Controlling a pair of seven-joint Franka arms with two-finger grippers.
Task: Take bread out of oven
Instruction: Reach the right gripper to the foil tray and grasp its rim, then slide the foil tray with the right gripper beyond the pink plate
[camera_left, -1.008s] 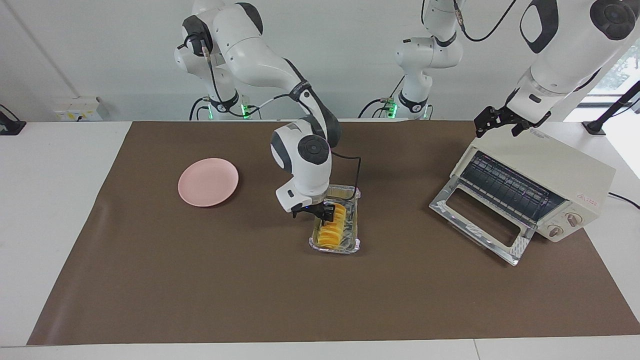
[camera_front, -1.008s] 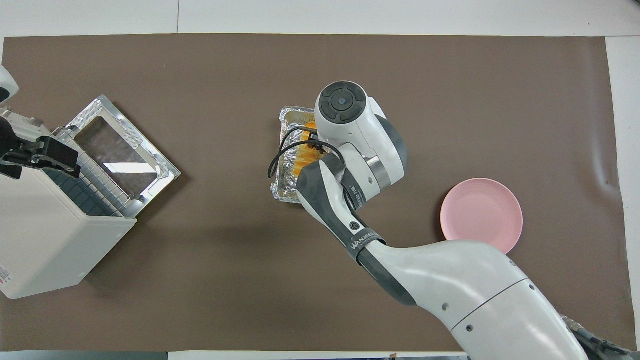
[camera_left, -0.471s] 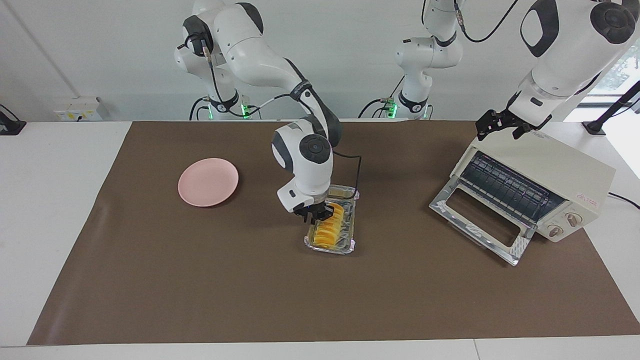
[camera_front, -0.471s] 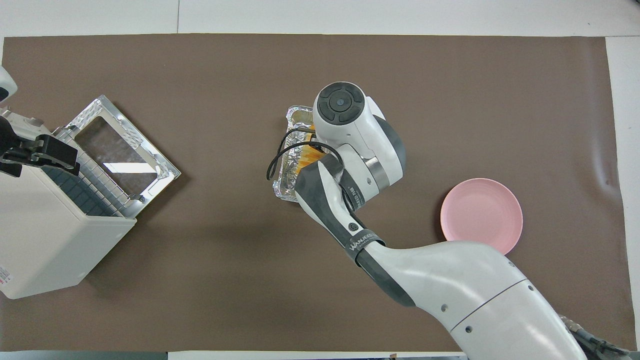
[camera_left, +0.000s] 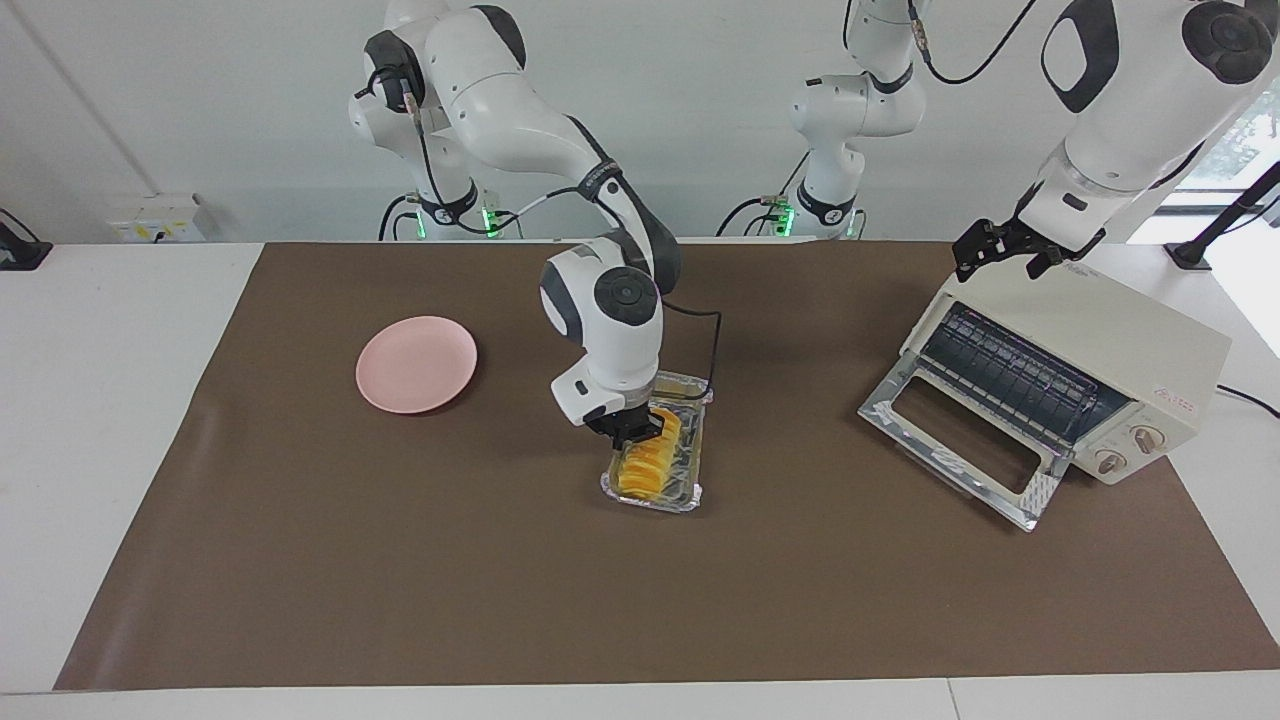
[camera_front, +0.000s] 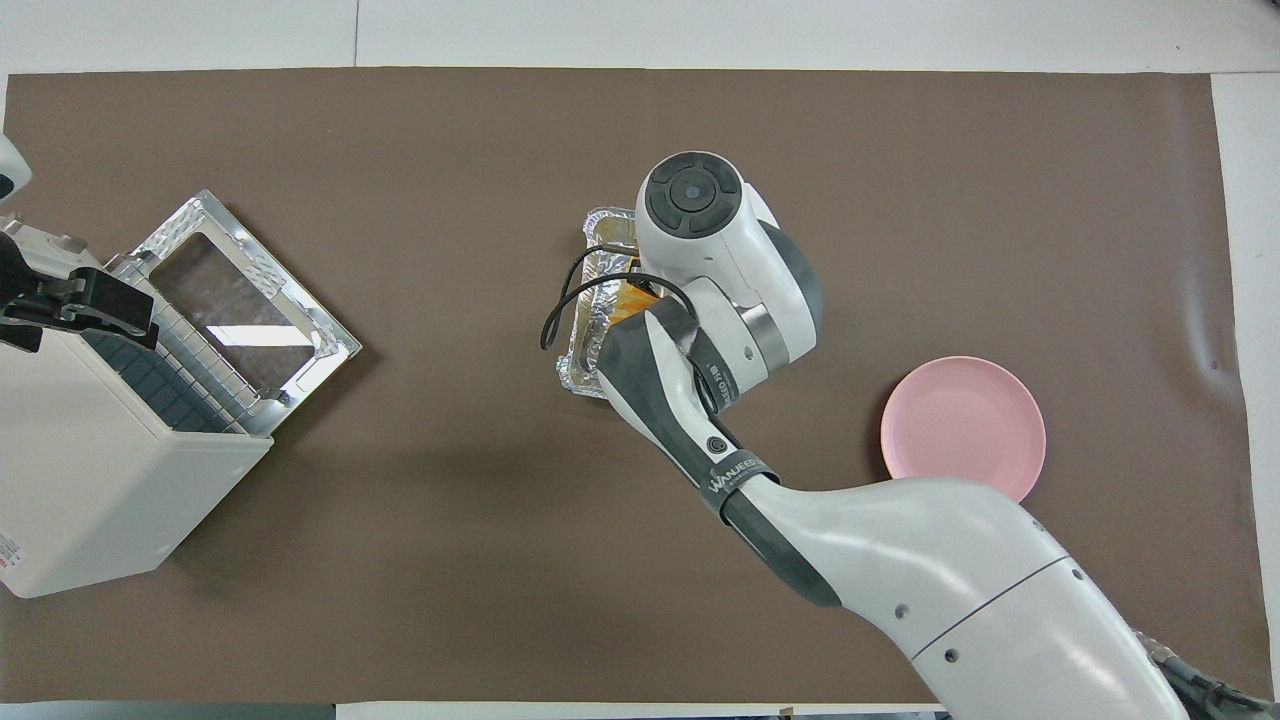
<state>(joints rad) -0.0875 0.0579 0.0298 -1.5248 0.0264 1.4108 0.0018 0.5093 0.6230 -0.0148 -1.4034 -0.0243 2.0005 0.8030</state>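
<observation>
Bread (camera_left: 647, 462) in foil tray (camera_left: 690, 490) mid-desk, well apart from open oven (camera_left: 1075, 375). My right pincer (camera_left: 637, 428) down on loaf, grip state unclear. Left pincer (camera_left: 1005, 245) over oven top, fully open. I judge loaf light, soft, crushable: grip mid-length across ridges, gently.

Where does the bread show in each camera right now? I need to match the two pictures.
Facing view: the bread lies in the foil tray at mid-table, under the right gripper.
Overhead view: only an orange sliver of the bread shows in the foil tray; the right arm covers the rest.
Shared landmark: the pink plate, toward the right arm's end of the table.
</observation>
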